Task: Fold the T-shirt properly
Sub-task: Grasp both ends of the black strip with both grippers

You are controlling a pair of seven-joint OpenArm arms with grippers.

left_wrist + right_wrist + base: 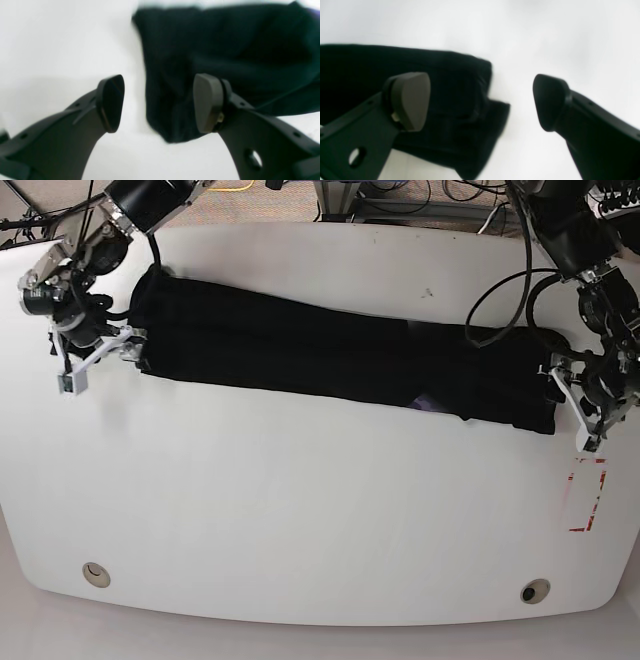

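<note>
White table (320, 520), grommet holes near front edge, cables beyond. Black T-shirt (300, 350) folded into long band. Left gripper (160, 102), right gripper (482, 100): both released, empty.

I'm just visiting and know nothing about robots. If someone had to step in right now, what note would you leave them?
Left gripper: open, holding nothing, at one end of the T-shirt.
Right gripper: open, holding nothing, at the other end.
T-shirt: lying as a long narrow band across the white table.
Done: it looks folded lengthwise.
Left: probably folding the band across into a compact stack.
</note>
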